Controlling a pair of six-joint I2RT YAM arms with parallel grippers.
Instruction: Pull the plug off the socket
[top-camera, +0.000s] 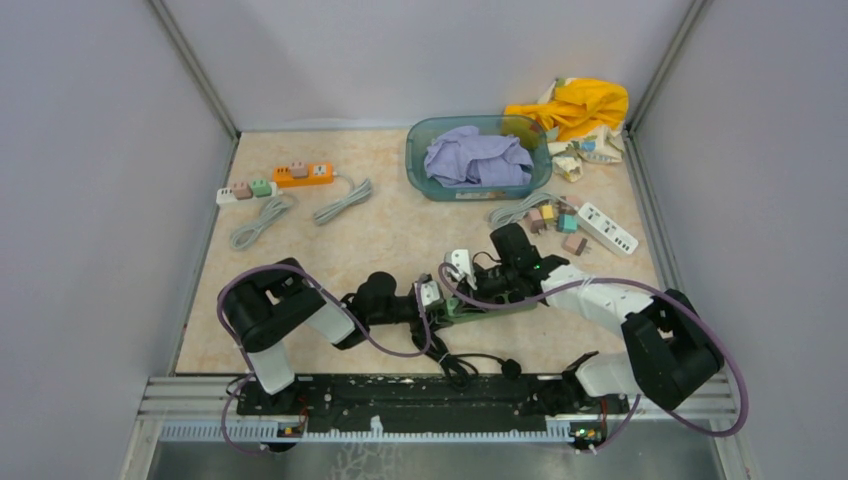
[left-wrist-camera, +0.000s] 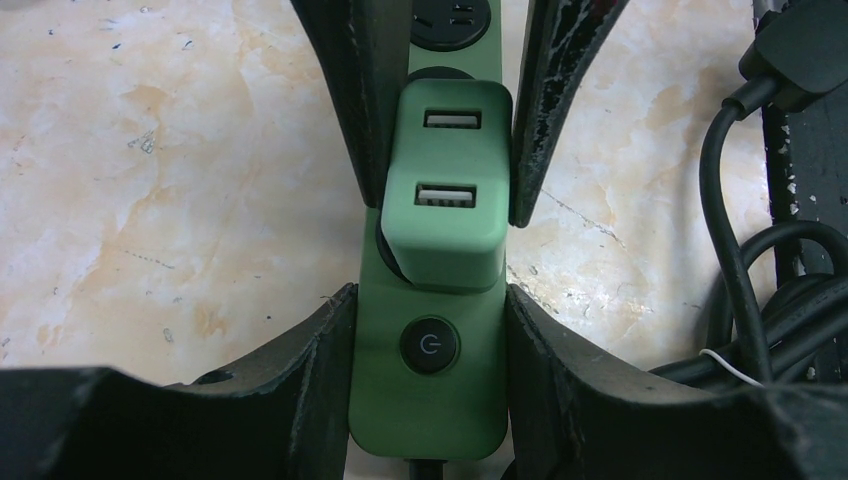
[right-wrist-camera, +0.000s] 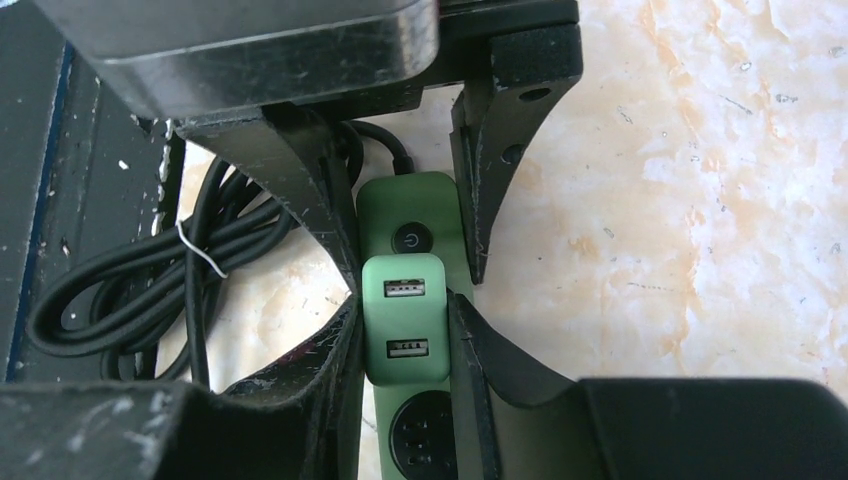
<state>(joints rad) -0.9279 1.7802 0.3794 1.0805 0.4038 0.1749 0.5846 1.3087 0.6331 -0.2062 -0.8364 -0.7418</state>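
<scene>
1. The right gripper (right-wrist-camera: 405, 310) is closed on the plug (left-wrist-camera: 445, 250). Its fingers (left-wrist-camera: 355, 100) press flat against the plug's two long sides, one on each side, with no gap showing.
2. The left gripper (left-wrist-camera: 428, 310) is partly open and straddles the strip (left-wrist-camera: 425, 410) at the switch (left-wrist-camera: 429, 346) end. Its fingers (left-wrist-camera: 300, 380) touch both long edges of the strip and clamp it across its width.
3. The two grippers face each other along the strip, fingertips close together but on different things. The left one is on the strip body and the right one on the plug just beside it.
4. The plug is green with two USB ports on top. It sits on the socket (left-wrist-camera: 385, 250) next to the switch, and a dark sliver of that socket shows under its edge. Whether its prongs are fully in cannot be told.
5. A second socket (left-wrist-camera: 452, 15) beyond the plug is bare.
6. The strip lies flat on the table (left-wrist-camera: 150, 200) near its front edge, between the two arms.
7. A coiled black cable (left-wrist-camera: 740, 250) lies beside the strip, on the side toward the arm bases.
</scene>
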